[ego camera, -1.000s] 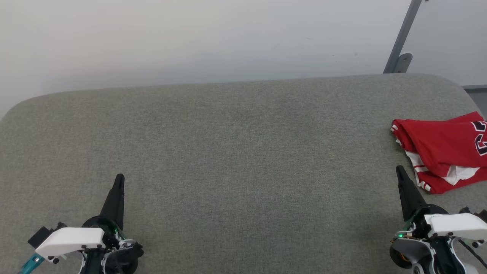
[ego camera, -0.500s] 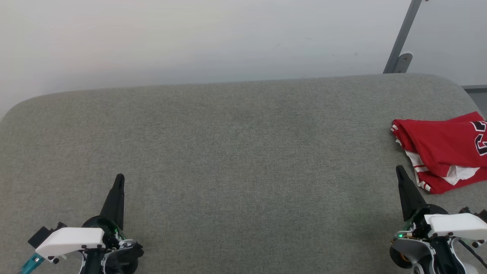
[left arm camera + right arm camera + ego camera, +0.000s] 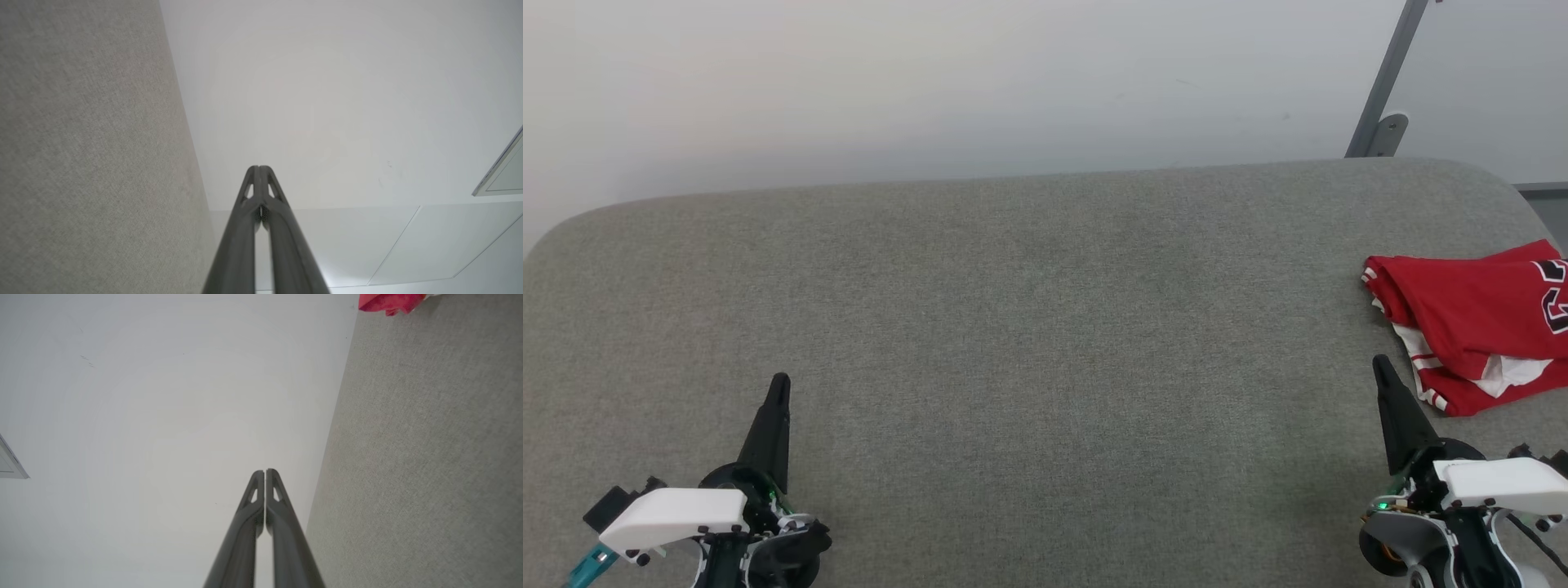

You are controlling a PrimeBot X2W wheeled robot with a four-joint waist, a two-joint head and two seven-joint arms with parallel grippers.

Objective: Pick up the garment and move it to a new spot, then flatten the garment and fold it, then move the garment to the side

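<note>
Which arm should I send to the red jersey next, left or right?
Right, probably. The right gripper, shut, sits close beside the garment at the right end of the grey surface; the left gripper, also shut, is far across it.

Middle and left of grey fabric surface (image 3: 1045, 327) open for passing; red jersey (image 3: 1462, 318) blocks right edge, just beyond right gripper (image 3: 1378, 361); white wall (image 3: 931, 82) bounds far side.

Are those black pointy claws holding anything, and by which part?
Nothing is held. The left tool and right tool are shut, empty; the red jersey shirt lies apart on the grey fabric surface.
</note>
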